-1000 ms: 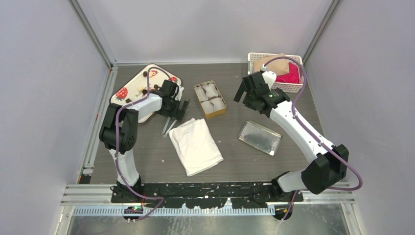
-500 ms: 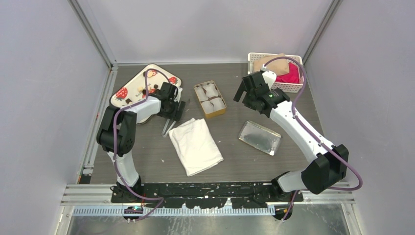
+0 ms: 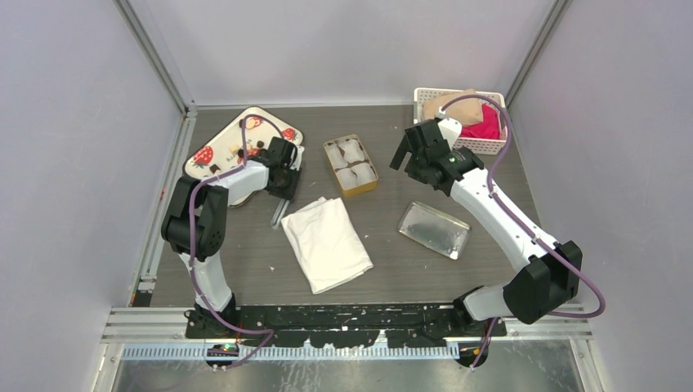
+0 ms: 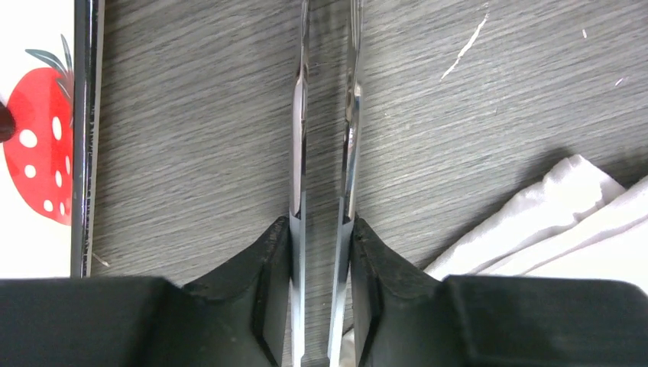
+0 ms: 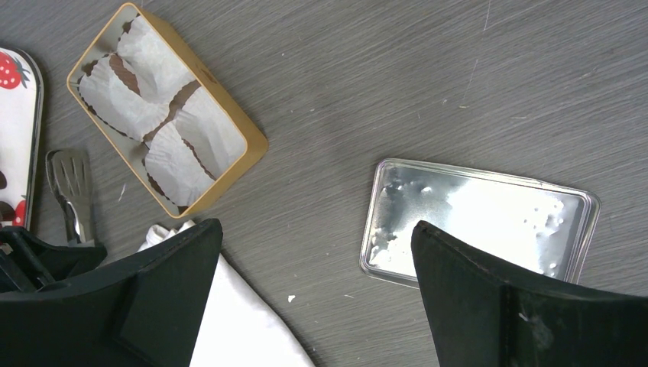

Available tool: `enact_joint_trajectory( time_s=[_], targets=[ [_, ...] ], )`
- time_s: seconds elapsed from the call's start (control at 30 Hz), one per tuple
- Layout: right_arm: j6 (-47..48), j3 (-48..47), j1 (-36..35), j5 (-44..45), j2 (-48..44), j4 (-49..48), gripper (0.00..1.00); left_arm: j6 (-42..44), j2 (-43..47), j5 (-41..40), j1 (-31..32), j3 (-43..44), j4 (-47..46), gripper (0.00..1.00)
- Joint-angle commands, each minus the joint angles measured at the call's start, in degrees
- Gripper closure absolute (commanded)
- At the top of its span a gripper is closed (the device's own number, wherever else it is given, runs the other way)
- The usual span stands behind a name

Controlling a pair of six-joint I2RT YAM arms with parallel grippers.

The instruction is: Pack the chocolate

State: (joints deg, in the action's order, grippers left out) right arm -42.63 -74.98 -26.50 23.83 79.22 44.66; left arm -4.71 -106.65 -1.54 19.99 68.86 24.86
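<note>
chocolate [image 3: 214, 168] | small dark-brown rounded lumps | lying loose, scattered on strawberry tray [image 3: 222, 140]

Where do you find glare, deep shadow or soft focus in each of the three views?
Left wrist: bright glints run along the tongs, and the table's grain is sharp. Right wrist: the silver lid glares white in patches; the right gripper looms as dark shapes. Top external: even light, only soft shadows.

Left gripper [image 4: 321, 229]: tongs between tray [image 4: 84, 153], cloth [image 4: 565, 222].
</note>
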Motion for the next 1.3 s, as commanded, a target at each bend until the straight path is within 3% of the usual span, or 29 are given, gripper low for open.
enact_joint_trajectory(
  time_s=[0.0,0.1,0.3,0.57,0.67,0.87,1.03,1.27],
  targets=[
    [-0.6,-0.3,0.2,0.4,-1.8,-1.3,0.01,0.4,1.0,-2.7,-0.3,0.6,0.1,0.76],
    [-0.4,-0.4,0.2,0.6,-2.0,-1.2,0.01,1.3,2.8,-3.4,-0.3,0.7,0.1,0.89],
    [-0.3,-0.6,0.2,0.2,-1.5,-1.4,0.01,2.5,3.9,-3.8,-0.3,3.3,3.6,1.0],
    [0.2,-1.0,0.2,0.4,-1.7,-1.4,0.01,2.5,8.9,-4.1,-0.6,9.7,13.9,1.0],
    [0.2,-1.0,0.2,-0.1,-1.4,-1.6,0.01,1.8,8.3,-4.5,-1.6,14.7,21.7,0.97],
    [0.7,-1.5,0.2,-0.3,-1.0,-1.9,0.01,-2.3,7.2,-2.6,-8.4,21.0,33.9,1.0],
    [1.3,-1.5,0.3,-0.7,-0.5,-2.4,0.01,-7.4,6.2,-0.8,-14.8,23.5,41.2,0.96],
    [2.3,-2.2,0.6,-1.2,0.1,-2.9,0.01,-10.1,5.3,-3.2,-15.7,23.8,45.2,0.75]
  ],
)
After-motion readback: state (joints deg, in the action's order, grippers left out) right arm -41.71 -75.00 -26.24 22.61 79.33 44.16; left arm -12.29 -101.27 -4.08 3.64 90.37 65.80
